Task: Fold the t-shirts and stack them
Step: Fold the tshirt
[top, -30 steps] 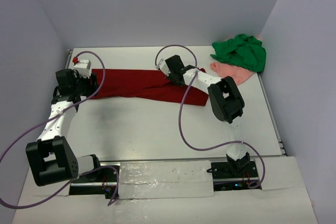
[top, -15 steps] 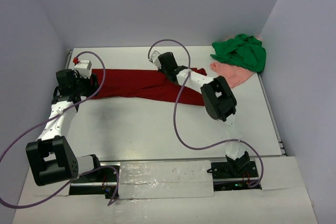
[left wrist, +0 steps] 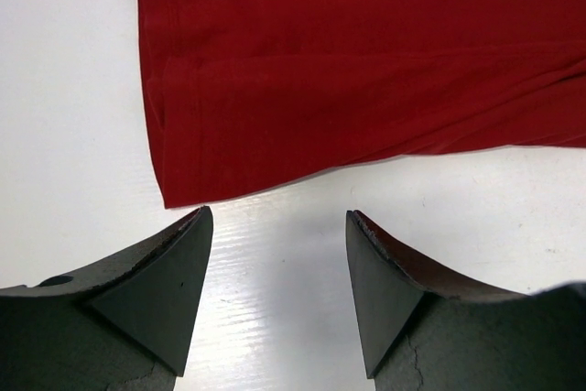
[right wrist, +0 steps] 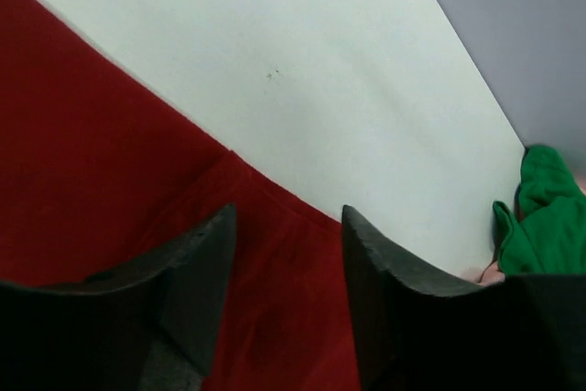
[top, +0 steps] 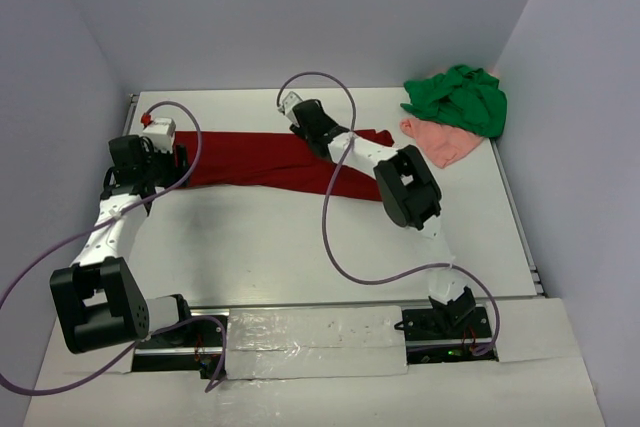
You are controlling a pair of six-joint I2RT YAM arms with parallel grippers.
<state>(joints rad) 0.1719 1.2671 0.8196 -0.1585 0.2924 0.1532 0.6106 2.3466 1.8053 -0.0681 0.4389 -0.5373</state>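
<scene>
- Across the far half of the table (top: 280, 237) the dark red t-shirt (top: 255, 157) lies flat as one long band, from beside the left arm almost to the pink one.
- Step, as I read it: folding the red shirt. It looks narrowed lengthwise, with no crossways fold yet. Nothing is stacked.
- Green t-shirt (top: 460, 97) sits bunched in the far right corner, on top of the pale pink t-shirt (top: 445, 139). Both are unfolded and apart from the red one's end.
- Right gripper (right wrist: 286, 212) is over the red band's far edge, around mid-length. Its jaws are apart with nothing pinched, and red cloth shows below the gap.
- Left gripper (left wrist: 279, 217) is spread wide and empty over bare table, just beside the shirt's near left corner.
- Next move, my call: both grippers need to drop onto an end of the band, pinch all layers, and carry it over to halve the length. The left needs a short reach forward onto the corner.
- In the way: the right arm's purple cable (top: 323, 212) arches above the red cloth and could drag it. The green/pink heap crowds the right end, so stack space is tight there.
</scene>
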